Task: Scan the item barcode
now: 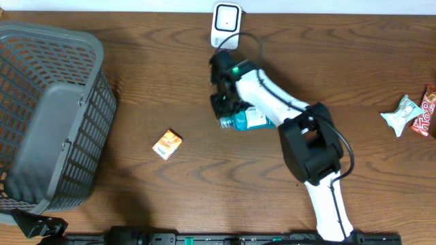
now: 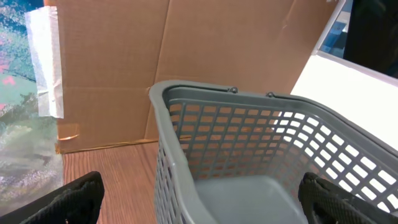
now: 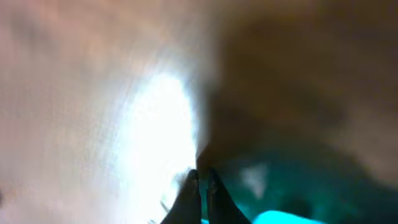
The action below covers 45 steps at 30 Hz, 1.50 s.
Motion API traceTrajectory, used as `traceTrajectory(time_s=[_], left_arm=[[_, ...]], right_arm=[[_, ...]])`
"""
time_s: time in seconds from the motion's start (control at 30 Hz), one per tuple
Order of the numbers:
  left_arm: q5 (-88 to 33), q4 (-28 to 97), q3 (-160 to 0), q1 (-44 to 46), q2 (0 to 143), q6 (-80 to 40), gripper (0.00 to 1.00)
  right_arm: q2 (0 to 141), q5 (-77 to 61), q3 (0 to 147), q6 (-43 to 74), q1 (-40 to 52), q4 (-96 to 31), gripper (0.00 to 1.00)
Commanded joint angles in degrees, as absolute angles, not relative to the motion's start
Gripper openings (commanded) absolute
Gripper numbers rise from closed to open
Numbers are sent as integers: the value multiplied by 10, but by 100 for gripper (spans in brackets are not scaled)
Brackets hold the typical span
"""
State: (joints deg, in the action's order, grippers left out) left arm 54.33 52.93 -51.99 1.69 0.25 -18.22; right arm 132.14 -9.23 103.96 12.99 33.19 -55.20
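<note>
jaws: tips pressed together, bottom centre | teal item: blurred, beside them

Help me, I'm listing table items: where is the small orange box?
Overhead view: the small orange box lies on the table left of centre, between the grey basket and the teal bottle, apart from both.

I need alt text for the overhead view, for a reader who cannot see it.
A white robot arm reaches over a wooden table, its shut gripper by a teal bottle lying near a white scanner. A grey basket stands at the left, an orange box in the middle, snack packets at the right.
</note>
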Motion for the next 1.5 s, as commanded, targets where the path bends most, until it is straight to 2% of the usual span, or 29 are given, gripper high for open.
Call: traceTrajectory(time_s=[0.0, 0.13, 0.4, 0.6, 0.77, 0.83, 0.9, 1.0, 1.13, 1.23, 1.37, 1.47], left_arm=[[551, 528, -517, 15, 2, -188, 100], [551, 528, -517, 15, 2, -188, 100], [551, 526, -517, 15, 2, -188, 100], [551, 526, -517, 15, 2, -188, 100], [551, 526, -517, 15, 2, -188, 100], [551, 526, -517, 15, 2, -188, 100], [551, 526, -517, 15, 2, -188, 100], [551, 526, -517, 15, 2, -188, 100], [551, 526, -517, 15, 2, -188, 100], [551, 526, -517, 16, 2, -188, 100], [551, 524, -517, 17, 2, -188, 100], [551, 525, -517, 17, 2, -188, 100]], right_arm=[[1324, -89, 1044, 89, 344, -581, 1], [1319, -87, 1044, 89, 353, -645, 1], [1318, 48, 1043, 158, 353, -803, 1], [1296, 39, 1043, 158, 351, -826, 1], [1196, 29, 1043, 158, 338, -861, 1], [1143, 29, 1043, 159, 331, -879, 14], [1080, 29, 1037, 173, 320, -883, 44], [1007, 29, 995, 237, 301, -852, 69], [910, 5, 838, 352, 276, -730, 93], [858, -44, 685, 384, 269, -578, 97], [844, -96, 526, 395, 267, -392, 92], [851, -98, 458, 412, 267, -303, 88]])
